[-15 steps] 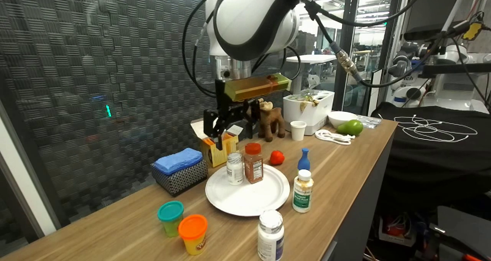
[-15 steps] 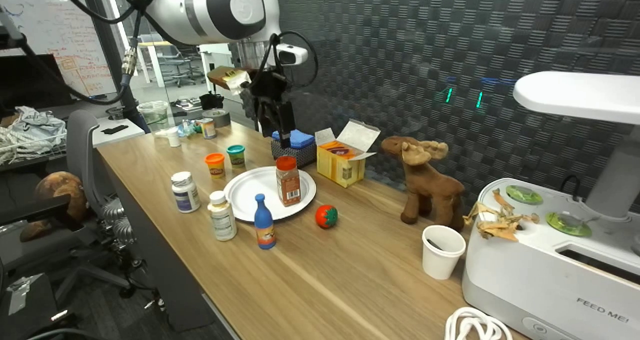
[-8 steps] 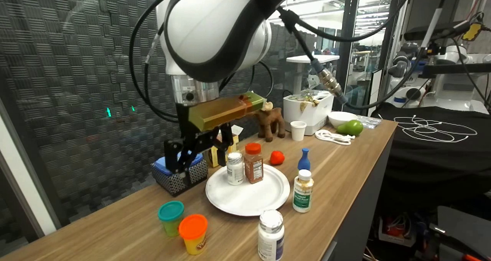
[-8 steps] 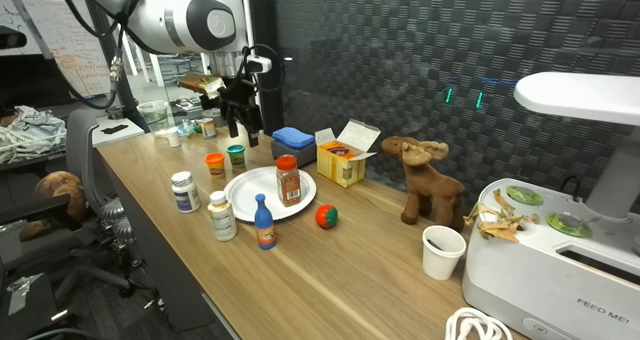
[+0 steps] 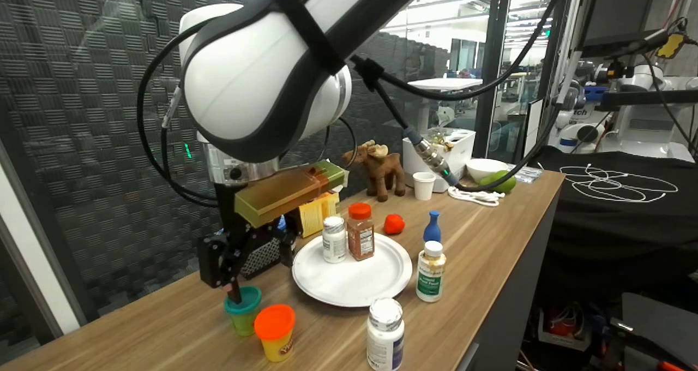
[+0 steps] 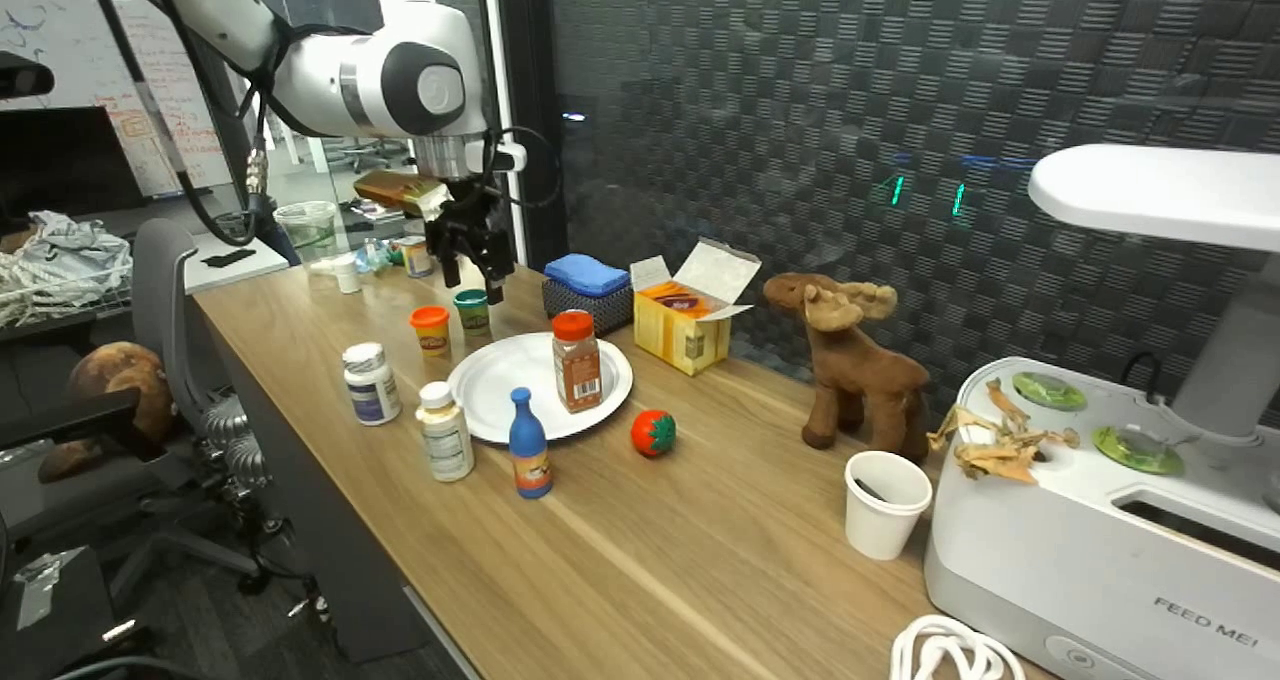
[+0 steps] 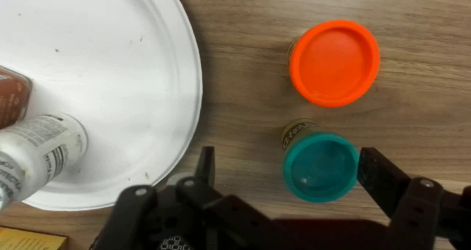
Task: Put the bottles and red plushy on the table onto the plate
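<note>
My gripper (image 7: 286,164) is open and empty, low over the teal-lidded jar (image 7: 321,169). In the wrist view one finger (image 7: 375,176) is close beside the lid's right edge; the other stands apart on the left. The orange-lidded jar (image 7: 334,64) stands beside it. The white plate (image 5: 349,292) holds a small white bottle (image 5: 334,246) and a red-capped shaker bottle (image 5: 360,243). On the table (image 5: 480,262) stand a green-labelled white bottle (image 5: 430,277), a purple-labelled white bottle (image 5: 384,338) and a blue bottle (image 6: 528,450). The red plushy (image 6: 652,433) lies near the plate.
A patterned box with blue cloth (image 6: 588,276) and an open yellow box (image 6: 683,340) stand behind the plate along the wall. A brown stuffed moose (image 6: 862,380), a paper cup (image 6: 880,520) and a white planter (image 6: 1100,560) are farther along.
My gripper has moved from behind the plate, near the yellow box, toward the jars and come down over the teal-lidded jar. It stays open. The objects have not moved.
</note>
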